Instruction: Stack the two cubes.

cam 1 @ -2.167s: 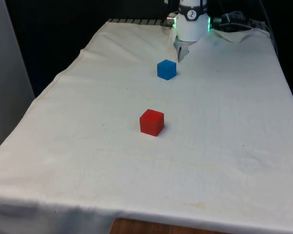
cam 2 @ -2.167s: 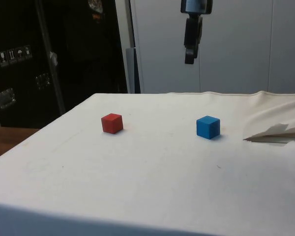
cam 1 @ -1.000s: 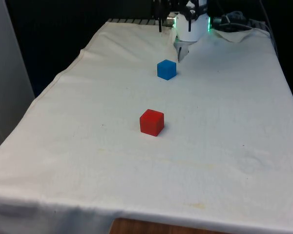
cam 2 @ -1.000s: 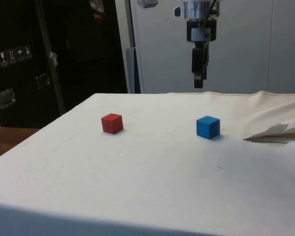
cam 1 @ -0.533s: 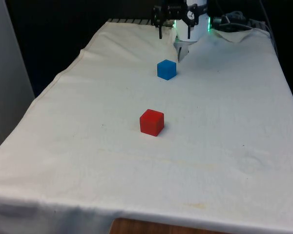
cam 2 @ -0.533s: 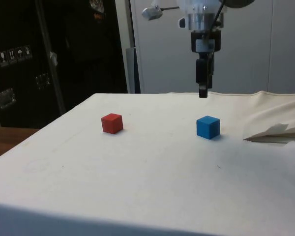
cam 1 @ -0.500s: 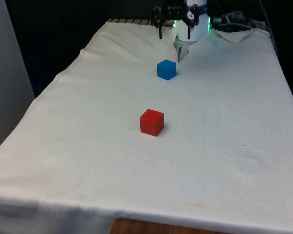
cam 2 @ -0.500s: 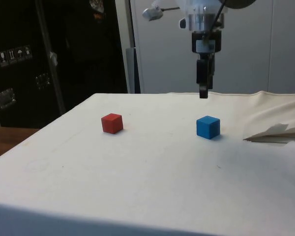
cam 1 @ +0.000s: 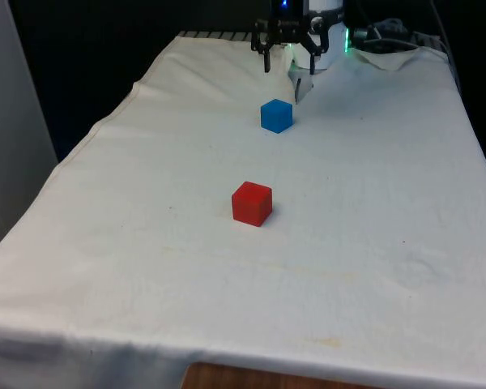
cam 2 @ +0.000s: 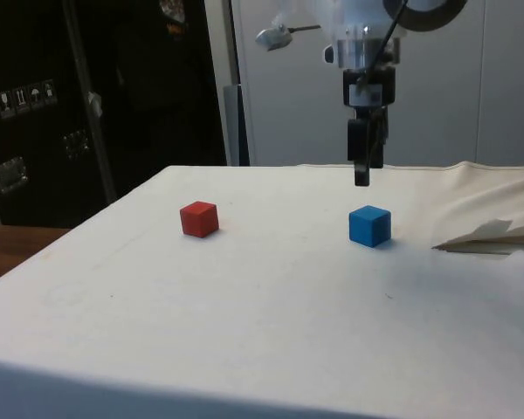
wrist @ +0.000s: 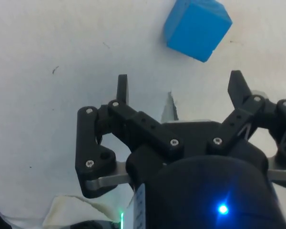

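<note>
— Where are the cubes?
— Blue cube (cam 1: pixel 276 115) and red cube (cam 1: pixel 252 203) sit well apart on the surface (cam 1: pixel 373 243), nothing between them.
— The gripper (wrist: pixel 178 88)?
— Above the blue cube, fingers (wrist: pixel 122 88) spread, empty.

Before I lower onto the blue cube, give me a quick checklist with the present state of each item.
1. Gripper open: ok, the fingers stand apart with nothing between them.
2. Gripper over the blue cube: roughly ok. In the side view it hangs above the cube, and the wrist view shows the cube beyond the fingertips, not yet in the gap.
3. Fingers square to the cube's faces: cannot tell; in the wrist view the cube looks turned relative to the fingers.
4. Blue cube flat on the cloth, free of other things: ok.
5. Red cube flat, top bare, well apart from the blue one: ok.
</note>
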Controlling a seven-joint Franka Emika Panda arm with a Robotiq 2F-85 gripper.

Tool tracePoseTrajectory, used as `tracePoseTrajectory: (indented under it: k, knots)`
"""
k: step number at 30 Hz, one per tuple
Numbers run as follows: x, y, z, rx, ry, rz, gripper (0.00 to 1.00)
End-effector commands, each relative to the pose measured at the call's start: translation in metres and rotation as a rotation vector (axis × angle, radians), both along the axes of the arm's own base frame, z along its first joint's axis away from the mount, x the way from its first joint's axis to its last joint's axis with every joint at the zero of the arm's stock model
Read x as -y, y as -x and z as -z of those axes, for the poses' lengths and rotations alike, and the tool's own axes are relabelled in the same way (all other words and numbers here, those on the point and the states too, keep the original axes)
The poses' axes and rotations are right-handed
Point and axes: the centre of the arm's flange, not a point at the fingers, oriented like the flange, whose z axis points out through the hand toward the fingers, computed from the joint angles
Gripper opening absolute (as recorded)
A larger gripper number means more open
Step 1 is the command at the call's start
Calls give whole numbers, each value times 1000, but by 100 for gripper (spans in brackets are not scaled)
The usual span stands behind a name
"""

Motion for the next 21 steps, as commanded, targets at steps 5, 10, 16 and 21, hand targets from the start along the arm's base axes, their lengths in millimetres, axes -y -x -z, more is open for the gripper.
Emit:
tracePoseTrajectory:
  k: [5,10,16,21]
  knots:
    - [1,0,8,0,3,52,100]
    - [0,0,12,-15,3,73,100]
    - [1,0,21,-14,8,131,100]
    - [2,0,26,-17,10,165,100]
